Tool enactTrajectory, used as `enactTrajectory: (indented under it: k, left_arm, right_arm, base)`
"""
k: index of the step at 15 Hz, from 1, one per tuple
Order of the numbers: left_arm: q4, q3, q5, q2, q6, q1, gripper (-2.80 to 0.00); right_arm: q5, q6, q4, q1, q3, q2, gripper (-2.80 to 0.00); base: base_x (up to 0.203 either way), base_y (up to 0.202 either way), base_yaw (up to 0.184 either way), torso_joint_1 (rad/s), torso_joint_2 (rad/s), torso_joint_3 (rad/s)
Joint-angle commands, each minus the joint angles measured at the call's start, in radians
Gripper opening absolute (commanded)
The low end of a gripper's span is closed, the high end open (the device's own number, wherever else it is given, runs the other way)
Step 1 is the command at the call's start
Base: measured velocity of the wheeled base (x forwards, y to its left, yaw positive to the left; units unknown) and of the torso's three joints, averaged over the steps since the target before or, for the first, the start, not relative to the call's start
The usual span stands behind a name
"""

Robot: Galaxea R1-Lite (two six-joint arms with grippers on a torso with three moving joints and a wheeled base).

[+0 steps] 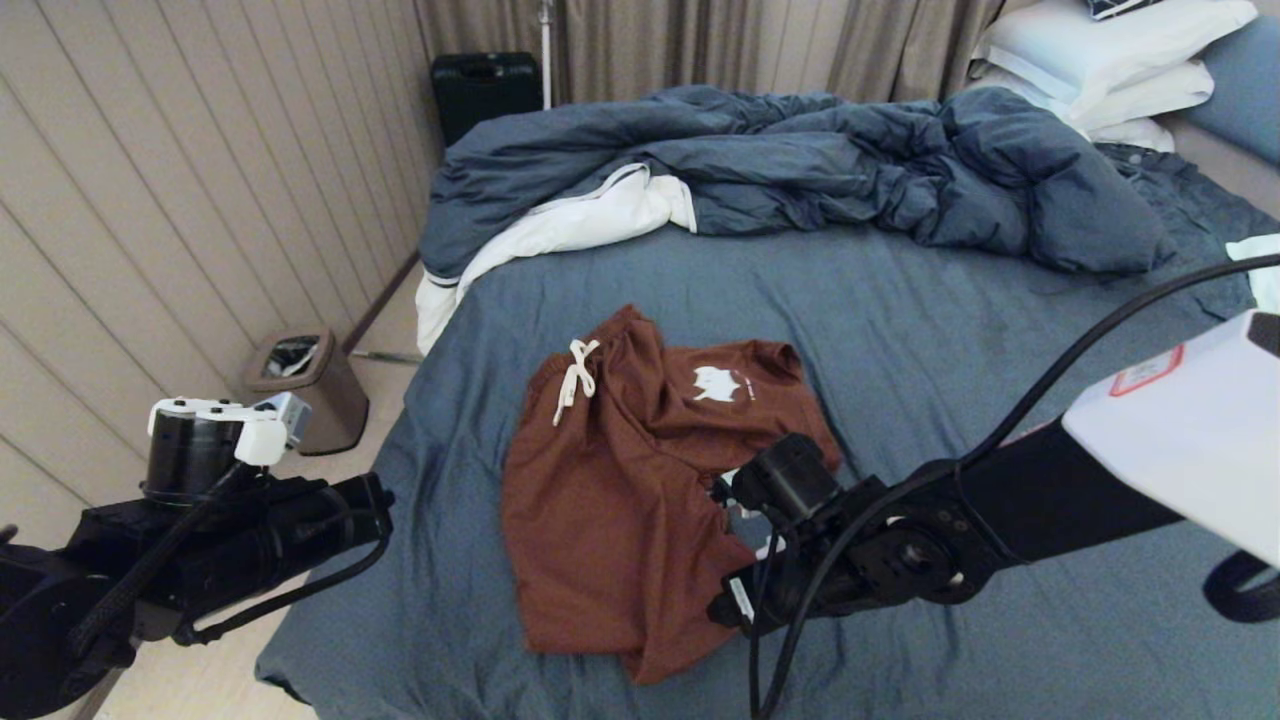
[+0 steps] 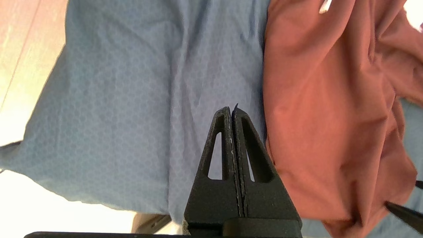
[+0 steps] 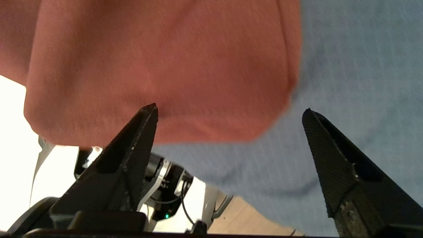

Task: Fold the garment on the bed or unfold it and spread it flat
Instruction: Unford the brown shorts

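Right tool (image 3: 229, 112) gapes above garment (image 1: 620, 480), white printed mark (image 1: 717, 383) unreadable; left tool (image 2: 232, 112) closed, empty.

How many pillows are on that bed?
3 white pillows show, stacked at the bed's far right corner: top, middle, bottom. The picture's edge cuts the stack, so more may be hidden.

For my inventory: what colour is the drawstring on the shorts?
White; the drawstring shows best in the head view.
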Motion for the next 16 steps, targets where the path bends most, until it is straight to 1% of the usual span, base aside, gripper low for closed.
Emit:
enactTrajectory:
  k: [1, 2, 3, 5, 8, 12, 13, 16]
  left_arm:
    - [-0.016, 0.005, 0.003, 0.002, -0.003, 0.000, -2.80]
    - [-0.021, 0.005, 0.004, 0.004, -0.003, 0.000, -2.80]
    - [-0.024, 0.005, 0.004, 0.006, -0.003, 0.000, -2.80]
    - [-0.024, 0.005, 0.004, 0.006, -0.003, 0.000, -2.80]
    - [-0.025, 0.008, 0.004, 0.005, -0.003, 0.000, -2.80]
    - [-0.033, 0.011, 0.006, 0.004, -0.002, 0.000, -2.80]
    - [-0.033, 0.011, 0.004, -0.002, -0.003, 0.000, -2.80]
    - [-0.033, 0.011, 0.006, -0.009, -0.003, 0.000, -2.80]
  right_arm:
    - [-0.006, 0.001, -0.005, 0.002, -0.022, 0.046, 0.00]
    - [-0.007, 0.000, -0.005, 0.001, -0.036, 0.061, 0.00]
    - [-0.015, 0.000, -0.006, 0.001, -0.048, 0.078, -2.80]
    - [-0.042, 0.002, -0.008, 0.001, -0.068, 0.108, -2.80]
    - [-0.048, -0.001, -0.072, -0.005, -0.063, 0.129, -2.80]
    - [-0.065, 0.000, -0.077, -0.014, -0.066, 0.117, -2.80]
    - [-0.078, -0.002, -0.077, -0.028, -0.058, 0.091, -2.80]
    - [-0.099, -0.023, -0.076, -0.131, -0.046, 0.022, -2.80]
  base:
    - [0.000, 0.000, 0.000, 0.000, 0.00, 0.000]
    - [0.000, 0.000, 0.000, 0.000, 0.00, 0.000]
    - [0.000, 0.000, 0.000, 0.000, 0.00, 0.000]
    - [0.000, 0.000, 0.000, 0.000, 0.00, 0.000]
    - [0.000, 0.000, 0.000, 0.000, 0.00, 0.000]
    - [0.000, 0.000, 0.000, 0.000, 0.00, 0.000]
    - [0.000, 0.000, 0.000, 0.000, 0.00, 0.000]
    - [0.000, 0.000, 0.000, 0.000, 0.00, 0.000]
